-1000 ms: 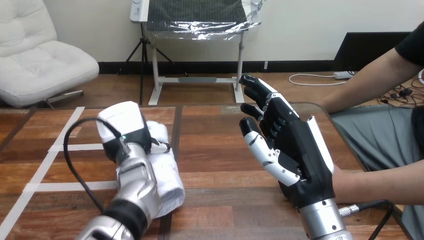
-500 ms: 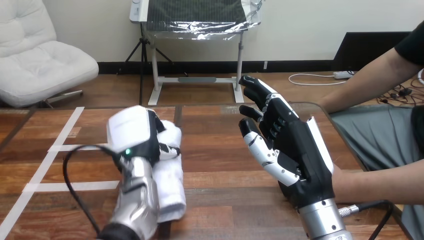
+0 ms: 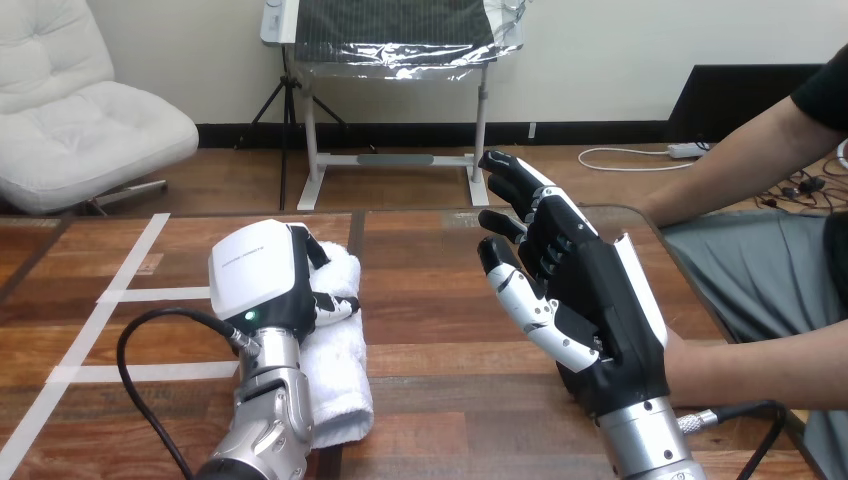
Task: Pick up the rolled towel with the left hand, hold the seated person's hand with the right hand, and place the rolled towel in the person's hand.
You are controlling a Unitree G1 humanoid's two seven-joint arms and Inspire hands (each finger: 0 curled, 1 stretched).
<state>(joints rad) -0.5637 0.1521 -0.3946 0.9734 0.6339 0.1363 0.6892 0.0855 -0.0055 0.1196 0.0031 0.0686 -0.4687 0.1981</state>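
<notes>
The rolled white towel (image 3: 338, 372) lies on the wooden table (image 3: 440, 300), left of centre, pointing away from me. My left hand (image 3: 258, 277) sits on its far end, back upward, with black-and-white fingers (image 3: 334, 307) curled over the roll. My right hand (image 3: 590, 300) stands upright at the right, open, fingers straight and palm facing left. The person's forearm (image 3: 760, 372) comes in from the right edge and ends behind my right hand, so their hand is hidden. I cannot tell whether the two touch.
The person's other arm (image 3: 735, 165) reaches down beyond the table's far right corner. White tape lines (image 3: 120, 295) mark the table's left part. A black cable (image 3: 150, 400) loops beside my left forearm.
My left hand has shifted right and turned over the towel's far end, its fingers now wrapping the roll. My right hand and the person's forearm have not moved.
</notes>
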